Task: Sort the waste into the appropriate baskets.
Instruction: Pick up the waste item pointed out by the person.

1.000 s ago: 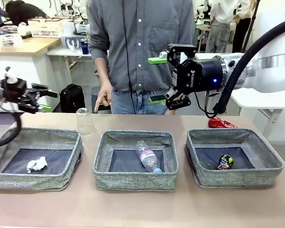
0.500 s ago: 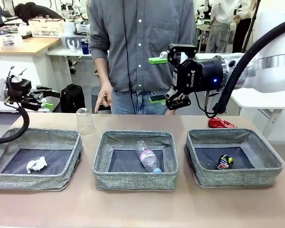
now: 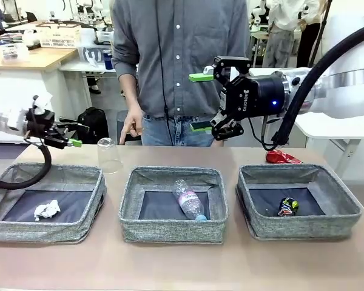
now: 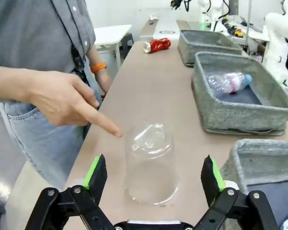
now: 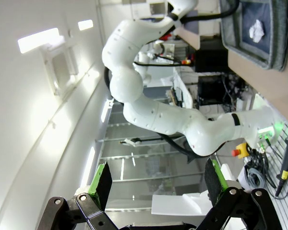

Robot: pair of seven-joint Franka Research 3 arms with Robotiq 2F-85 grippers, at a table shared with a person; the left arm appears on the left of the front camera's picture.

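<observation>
Left claw point(image 3: 79, 134) released, wide, short of cup point(image 3: 109, 156); wrist view adds hand point(image 4: 62, 98) pointing at cup; claw has shifted right toward it; right claw point(image 3: 201, 102) released, unmoved

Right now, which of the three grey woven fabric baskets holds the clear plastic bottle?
The middle grey woven basket: the clear bottle with a pinkish label lies in it. The left basket holds a crumpled white tissue, the right basket a dark can.

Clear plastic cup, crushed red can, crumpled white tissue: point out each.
Clear plastic cup point(image 4: 151, 163), left wrist view, on its side wall.
Crushed red can point(image 3: 283, 157), front view, on its middle.
Crumpled white tissue point(image 3: 47, 210), front view, on its middle.
</observation>
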